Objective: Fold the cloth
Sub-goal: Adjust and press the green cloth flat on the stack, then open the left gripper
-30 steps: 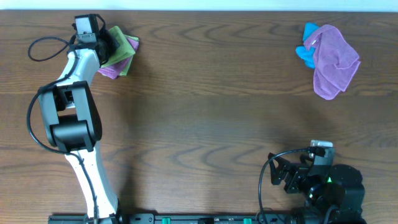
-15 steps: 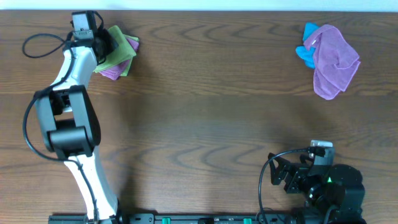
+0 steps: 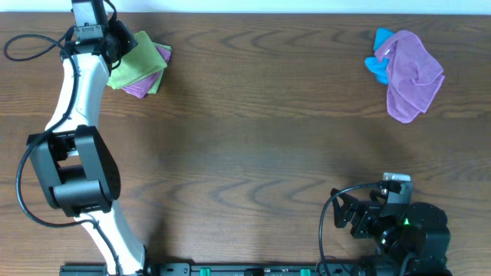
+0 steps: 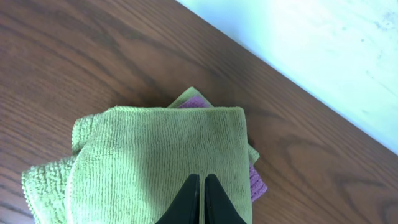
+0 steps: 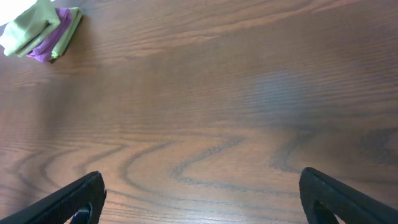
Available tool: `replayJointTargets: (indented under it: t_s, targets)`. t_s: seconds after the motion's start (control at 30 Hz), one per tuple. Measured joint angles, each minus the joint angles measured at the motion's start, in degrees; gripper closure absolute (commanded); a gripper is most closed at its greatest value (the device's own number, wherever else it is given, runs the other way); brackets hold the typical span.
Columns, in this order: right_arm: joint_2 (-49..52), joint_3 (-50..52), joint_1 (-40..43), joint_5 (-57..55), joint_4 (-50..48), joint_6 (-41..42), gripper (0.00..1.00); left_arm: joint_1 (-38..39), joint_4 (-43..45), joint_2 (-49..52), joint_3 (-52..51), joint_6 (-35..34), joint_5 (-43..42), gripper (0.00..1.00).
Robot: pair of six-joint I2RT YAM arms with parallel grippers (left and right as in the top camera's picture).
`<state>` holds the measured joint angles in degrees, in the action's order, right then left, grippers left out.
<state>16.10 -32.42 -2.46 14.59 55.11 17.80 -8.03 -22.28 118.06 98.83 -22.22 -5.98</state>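
cloth: lime-green cloth (image 3: 140,61), folded, atop purple cloth (image 3: 142,88), far-left corner of counter (image 3: 245,138)
left claw (image 4: 199,180): pressed together, cloth directly beneath and ahead
right claw (image 5: 205,196): spread wide, well apart
nearer arm: left

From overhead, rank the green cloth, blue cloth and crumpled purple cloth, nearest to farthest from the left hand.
1. Green cloth, by the left hand, far-left corner.
2. Blue cloth, far right.
3. Crumpled purple cloth, just beyond the blue.
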Motion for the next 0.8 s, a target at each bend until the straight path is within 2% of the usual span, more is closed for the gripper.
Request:
replayJointTargets:
  t_s: [0.2,0.23,0.27,0.33,0.4,0.8]
  targets:
    - [0.00,0.00,0.00,0.00,-0.02,0.00,0.01,0.02,-0.85,0.00,0.00,0.00,0.22,0.93]
    - [0.00,0.00,0.00,0.00,-0.02,0.00,0.01,0.00,-1.46,0.00,0.00,0.02,0.26,0.86]
    - [0.00,0.00,0.00,0.00,-0.02,0.00,0.01,0.00,-1.99,0.00,0.00,0.31,0.37,0.74]
    - [0.00,0.00,0.00,0.00,-0.02,0.00,0.01,0.02,-3.45,0.00,0.00,0.48,0.42,0.25]
    - [0.00,0.00,0.00,0.00,-0.02,0.00,0.01,0.02,-4.63,0.00,0.00,0.44,0.39,0.02]
    - [0.00,0.00,0.00,0.00,-0.02,0.00,0.01,0.02,-9.90,-4.24,0.00,0.42,-5.05,0.05]
